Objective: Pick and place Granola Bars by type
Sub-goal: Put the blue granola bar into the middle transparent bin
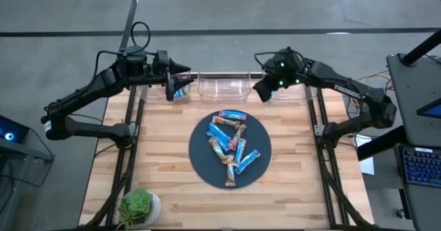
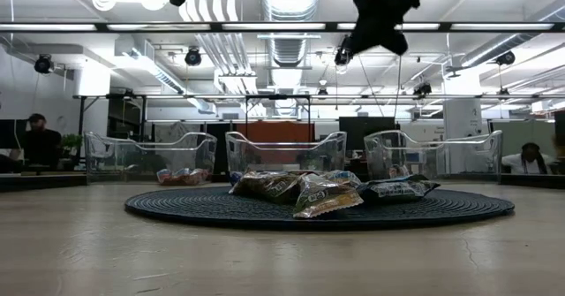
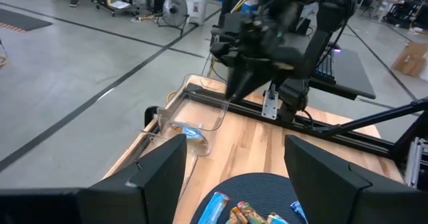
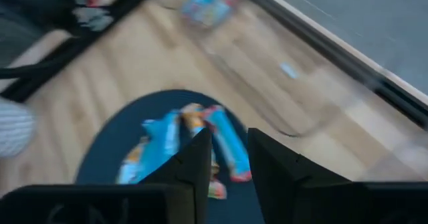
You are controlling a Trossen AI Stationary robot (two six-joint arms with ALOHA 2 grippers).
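Observation:
Several granola bars (image 1: 229, 145), bright blue and brown-tan, lie heaped on the dark round disc (image 1: 200, 158) in the table's middle; the low view shows the same heap of bars (image 2: 322, 190). Three clear bins stand along the far edge. The left bin (image 1: 180, 87) holds a blue bar (image 3: 187, 130). My left gripper (image 1: 172, 86) hangs open over that bin, with nothing between its fingers. High up between the middle bin (image 1: 224, 86) and the right bin (image 1: 289, 92), my right gripper (image 1: 263, 89) slants down toward the disc. Its fingers stand a narrow gap apart, and nothing is between them.
A small potted plant (image 1: 141, 205) stands at the table's near left corner. A desk with a keyboard (image 1: 420, 165) lies beyond the right edge. Bare wood shows around the disc on the near, left and right sides.

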